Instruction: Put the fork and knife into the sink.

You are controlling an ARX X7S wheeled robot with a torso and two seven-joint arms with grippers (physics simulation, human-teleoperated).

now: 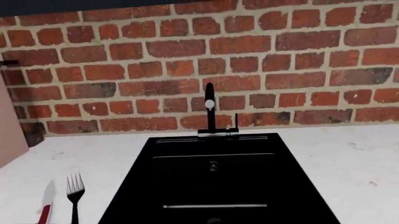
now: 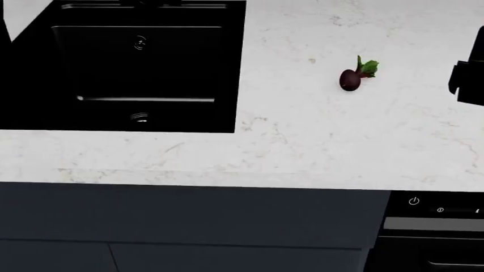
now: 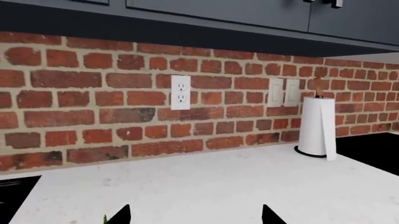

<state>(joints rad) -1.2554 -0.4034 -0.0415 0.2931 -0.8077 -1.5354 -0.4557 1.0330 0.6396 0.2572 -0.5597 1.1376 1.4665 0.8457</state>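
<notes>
Two dark fingertips (image 3: 118, 215) of the right gripper (image 3: 194, 217) showed at the edge of the right wrist view, spread well apart with nothing between them, so that gripper stood released. A scrap of green leaf (image 3: 106, 218) peeked beside one tip. Beyond it ran the white counter (image 3: 206, 182), a brick wall (image 3: 93, 107) with a white outlet (image 3: 180, 92), and a paper towel roll (image 3: 318, 126) standing upright on its holder near the wall.

No part of the left gripper appeared in its own wrist view, so whether it was spread or clenched could not be told. That view looked across the counter at the sink (image 1: 218, 182), black and rectangular, with a black faucet (image 1: 210, 112) rising at its back edge against the bricks. The fork (image 1: 74, 191) lay on the counter beside the sink, tines pointing toward the wall. The knife (image 1: 46, 203) lay just beside the fork, on the side away from the sink, its pale blade pointing the same way and a red handle partly cut off by the frame.

From the head, the sink (image 2: 189, 122) filled the upper left, and a dark beet (image 2: 352, 78) with green leaves lay on the counter well to its right. A black shape (image 2: 467, 73) at the right edge was too cropped to identify.
</notes>
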